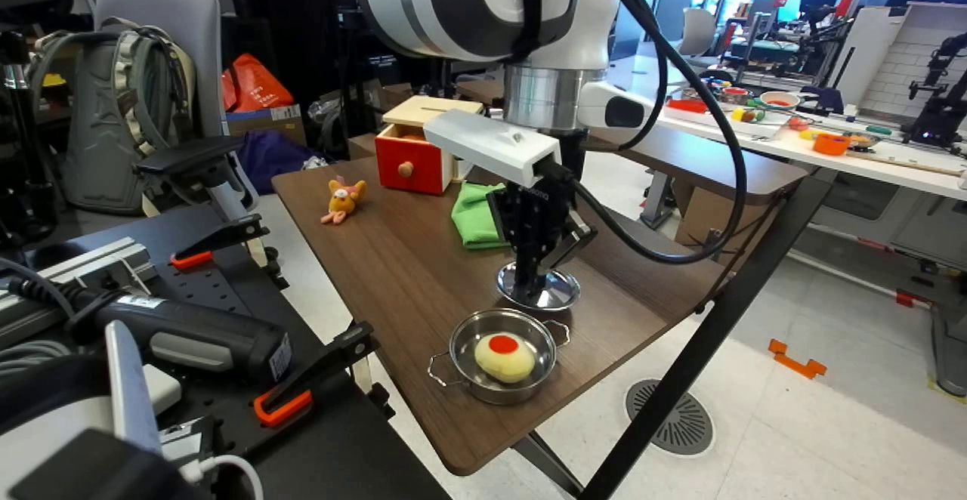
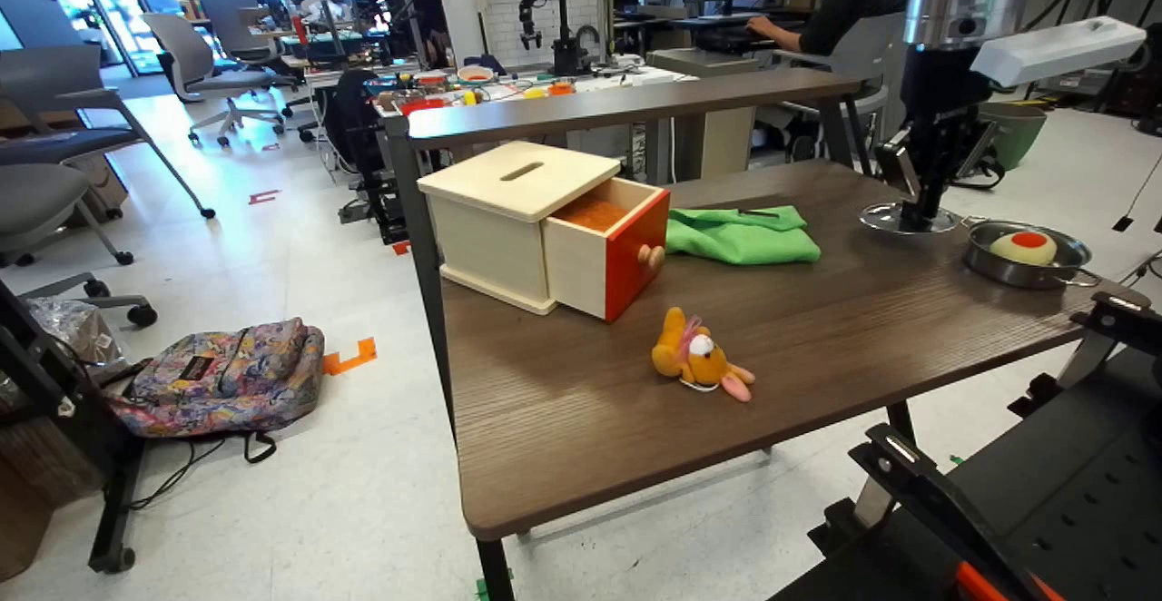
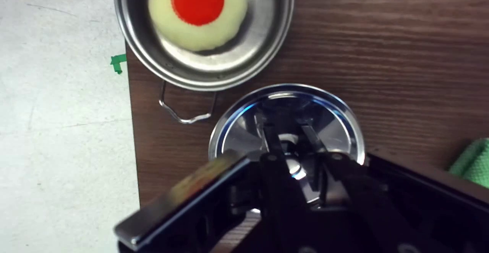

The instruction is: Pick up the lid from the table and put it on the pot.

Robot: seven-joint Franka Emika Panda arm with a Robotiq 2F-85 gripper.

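A shiny round metal lid (image 1: 560, 293) lies beside the pot at table level, about flat. It also shows in an exterior view (image 2: 882, 218) and the wrist view (image 3: 337, 128). My gripper (image 1: 531, 288) points straight down over its middle. In the wrist view the two fingertips (image 3: 289, 134) stand close together around the knob, with a narrow gap, and look shut on it. The fingers partly hide the knob. I cannot tell if the lid touches the table. The metal pot (image 1: 502, 397) stands upright and uncovered, with two wire handles, near the table's end; it is also in the wrist view (image 3: 214, 85).
A yellow toy bun with a red spot (image 1: 505, 368) sits in the pot. A green cloth (image 2: 744, 242) lies behind the lid. A wooden box with a red drawer (image 2: 635, 261) and an orange plush toy (image 2: 694, 358) stand further along. A raised shelf (image 2: 626, 109) runs along the table's side.
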